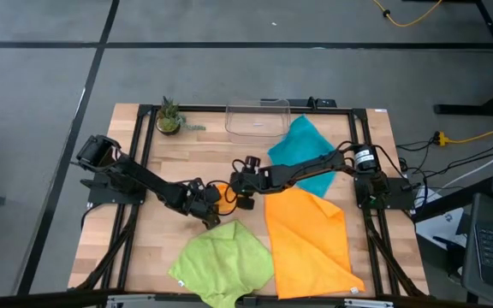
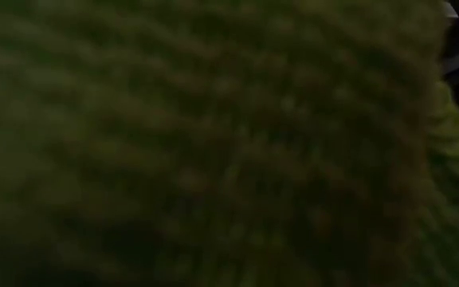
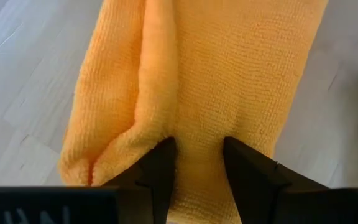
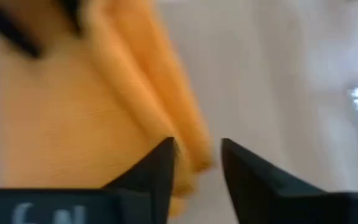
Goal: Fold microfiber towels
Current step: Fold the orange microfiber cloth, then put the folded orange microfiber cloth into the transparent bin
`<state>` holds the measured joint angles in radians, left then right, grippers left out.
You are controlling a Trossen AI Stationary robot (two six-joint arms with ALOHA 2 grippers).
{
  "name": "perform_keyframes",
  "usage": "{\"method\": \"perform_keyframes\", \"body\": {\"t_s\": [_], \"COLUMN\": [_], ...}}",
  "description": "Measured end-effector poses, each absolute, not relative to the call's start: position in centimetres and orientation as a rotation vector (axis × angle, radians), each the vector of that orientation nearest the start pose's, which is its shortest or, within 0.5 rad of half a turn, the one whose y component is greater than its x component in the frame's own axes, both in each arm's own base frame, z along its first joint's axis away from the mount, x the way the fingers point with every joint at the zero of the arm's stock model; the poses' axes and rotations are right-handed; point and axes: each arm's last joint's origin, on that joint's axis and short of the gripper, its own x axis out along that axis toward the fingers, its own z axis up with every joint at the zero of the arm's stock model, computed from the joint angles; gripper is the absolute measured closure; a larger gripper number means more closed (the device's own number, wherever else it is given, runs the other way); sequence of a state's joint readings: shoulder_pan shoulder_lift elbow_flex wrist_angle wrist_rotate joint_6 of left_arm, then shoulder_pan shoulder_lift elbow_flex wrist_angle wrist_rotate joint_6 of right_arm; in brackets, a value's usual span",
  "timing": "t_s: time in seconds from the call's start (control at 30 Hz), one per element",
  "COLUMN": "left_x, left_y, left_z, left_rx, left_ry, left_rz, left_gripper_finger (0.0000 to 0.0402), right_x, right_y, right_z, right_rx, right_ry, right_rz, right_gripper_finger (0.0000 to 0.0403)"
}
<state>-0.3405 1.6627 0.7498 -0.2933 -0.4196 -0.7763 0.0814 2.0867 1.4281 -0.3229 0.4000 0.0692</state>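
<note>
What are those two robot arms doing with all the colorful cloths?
They are folding towels. Both arms meet at the middle of the table over a small folded orange towel. The left gripper is partly open over one end of it, and the right gripper sits open at its edge. A bigger orange towel, a green towel and a teal towel lie spread out nearby.

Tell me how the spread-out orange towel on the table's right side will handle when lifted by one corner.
Likely floppy: the orange towel lies flat with soft creases, so it should drape and sag. Probably light for its spread, being thin cloth. Its nubby weave suggests a pincer would grip without slipping.
</note>
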Motion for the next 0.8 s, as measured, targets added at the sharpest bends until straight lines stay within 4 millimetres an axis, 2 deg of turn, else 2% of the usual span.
{"method": "perform_keyframes", "body": {"t_s": [0.1, 0.23, 0.4, 0.53, 0.8], "left_x": [26.3, 26.3, 26.4, 27.1, 26.6], "left_y": [-8.1, -8.1, -8.1, -8.2, -6.1], "left_z": [12.1, 12.1, 13.1, 15.7, 15.0], "left_rx": [-0.248, -0.244, -0.250, -0.212, -0.088], "left_ry": [1.002, 0.997, 0.973, 0.880, 0.994], "left_rz": [0.487, 0.491, 0.484, 0.444, 0.524], "left_gripper_finger": [0.0266, 0.0266, 0.0266, 0.0266, 0.0266], "right_x": [43.0, 42.4, 41.3, 40.9, 40.4], "right_y": [2.2, 2.3, 2.4, 2.5, 2.9], "right_z": [16.4, 17.9, 19.1, 19.1, 19.0], "right_rx": [-0.189, -0.169, -0.097, -0.075, -0.003], "right_ry": [0.921, 0.925, 0.975, 1.020, 1.069], "right_rz": [-0.365, -0.339, -0.283, -0.254, -0.212], "right_gripper_finger": [0.0208, 0.0182, 0.0180, 0.0187, 0.0194]}}
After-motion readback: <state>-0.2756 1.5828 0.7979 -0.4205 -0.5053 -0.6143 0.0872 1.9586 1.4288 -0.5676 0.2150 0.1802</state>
